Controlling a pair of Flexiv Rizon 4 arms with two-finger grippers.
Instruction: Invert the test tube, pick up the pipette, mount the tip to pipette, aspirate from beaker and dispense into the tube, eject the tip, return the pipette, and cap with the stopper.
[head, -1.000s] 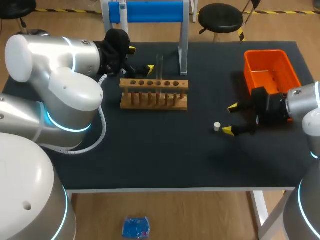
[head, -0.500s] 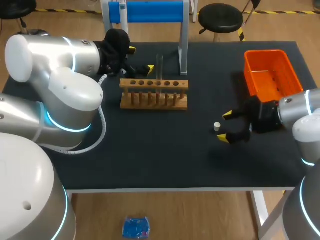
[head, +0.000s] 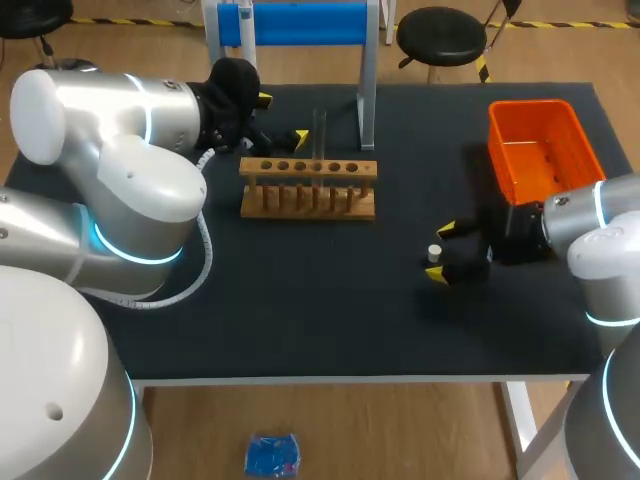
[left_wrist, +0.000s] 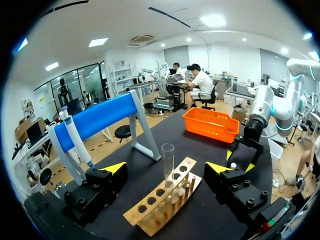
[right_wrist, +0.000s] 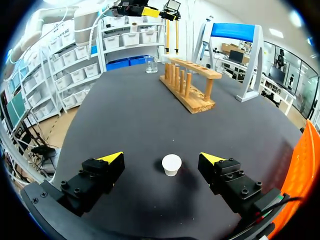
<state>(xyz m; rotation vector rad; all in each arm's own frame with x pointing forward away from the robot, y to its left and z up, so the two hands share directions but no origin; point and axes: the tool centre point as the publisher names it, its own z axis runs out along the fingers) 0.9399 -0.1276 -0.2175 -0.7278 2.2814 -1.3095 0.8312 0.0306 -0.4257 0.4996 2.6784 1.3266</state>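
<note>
Straddling the white stopper (right_wrist: 171, 164), the right tool (right_wrist: 160, 158) stands open, ready to grasp it; the left tool (left_wrist: 166, 167), also open, faces the test tube (left_wrist: 167, 156) in its rack (left_wrist: 150, 216).

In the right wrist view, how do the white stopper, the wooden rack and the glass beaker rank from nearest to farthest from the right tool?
1. white stopper: between the open fingers of the right tool.
2. wooden rack: ahead, farther along the table.
3. glass beaker: beside the rack's far end.
</note>
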